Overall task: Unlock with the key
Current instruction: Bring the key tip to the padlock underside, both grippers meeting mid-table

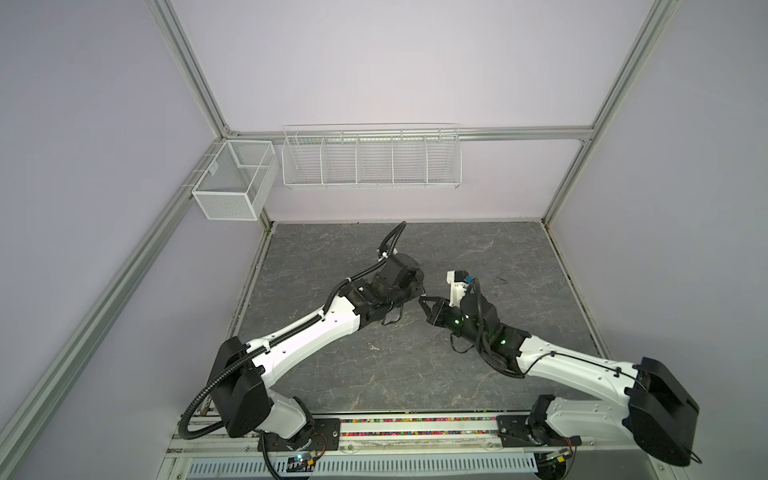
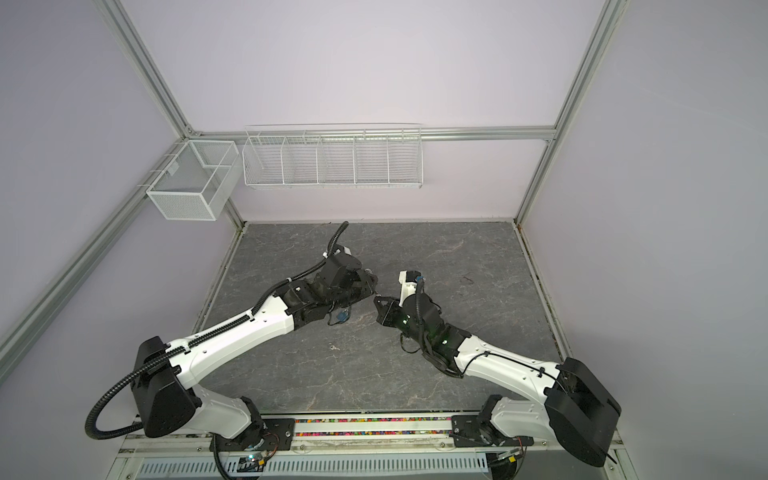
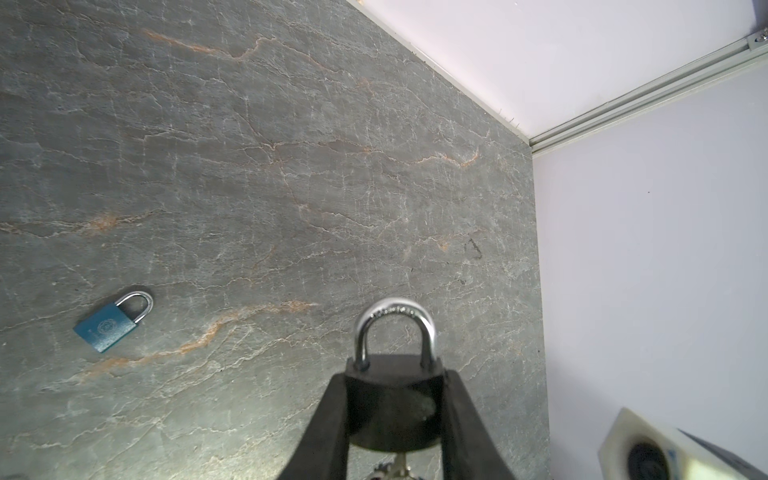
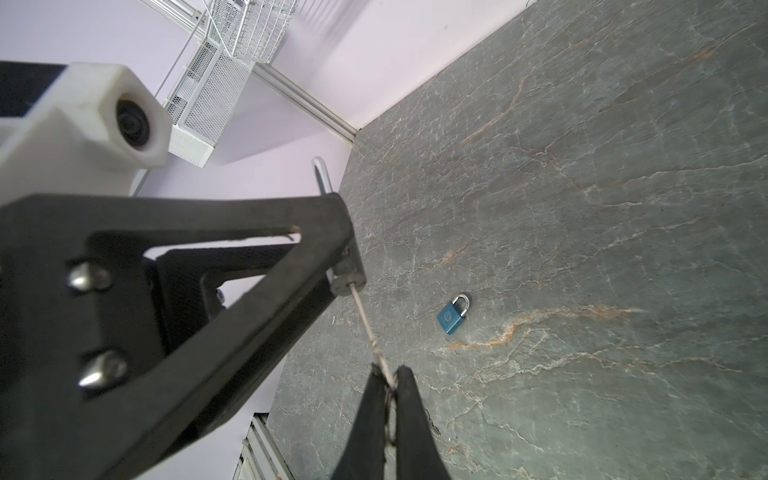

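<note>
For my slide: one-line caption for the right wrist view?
Right gripper pinches the key at the keyway of the left gripper's black padlock; a blue padlock lies beyond.

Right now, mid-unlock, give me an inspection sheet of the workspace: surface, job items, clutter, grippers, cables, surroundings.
Surface: grey stone-pattern table, nothing spilled.
Job's things: black padlock, shackle seated; key tip at its keyway.
Clutter: blue padlock lying flat, shackle closed; small pale bit, too small to identify.
Grippers: left gripper clamps the black padlock's body; right gripper shut on the key.
Cables: black conduit arches above the left wrist, clear of the lock.
Surroundings: wire basket and mesh bin hung on the frame rails.
</note>
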You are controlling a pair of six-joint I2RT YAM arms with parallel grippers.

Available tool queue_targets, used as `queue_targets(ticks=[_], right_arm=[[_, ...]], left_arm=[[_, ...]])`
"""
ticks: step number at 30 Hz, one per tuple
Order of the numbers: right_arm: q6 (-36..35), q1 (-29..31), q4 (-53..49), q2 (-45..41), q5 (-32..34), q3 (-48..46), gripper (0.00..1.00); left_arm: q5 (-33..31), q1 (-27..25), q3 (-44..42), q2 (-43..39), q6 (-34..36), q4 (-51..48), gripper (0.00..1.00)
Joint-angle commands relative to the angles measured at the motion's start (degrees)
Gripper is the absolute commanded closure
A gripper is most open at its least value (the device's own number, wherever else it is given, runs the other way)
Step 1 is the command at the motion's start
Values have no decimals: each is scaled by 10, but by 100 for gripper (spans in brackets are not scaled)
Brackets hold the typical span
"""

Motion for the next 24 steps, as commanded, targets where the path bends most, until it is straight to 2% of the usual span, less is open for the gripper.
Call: queue_targets(ticks=[1, 11, 18, 24], right_arm=[[9, 0, 15, 6, 2, 19, 94], [23, -22, 28, 17, -31, 25, 94], [1, -33, 28, 18, -66, 46, 94], [-23, -53, 14, 10, -98, 73, 94]], left_arm=[[-4, 0, -5, -7, 8, 8, 100], [-24, -16, 9, -11, 38, -31, 100], [-26, -35, 12, -7, 46, -50, 100], [-37, -61, 49, 3, 73, -99, 100]])
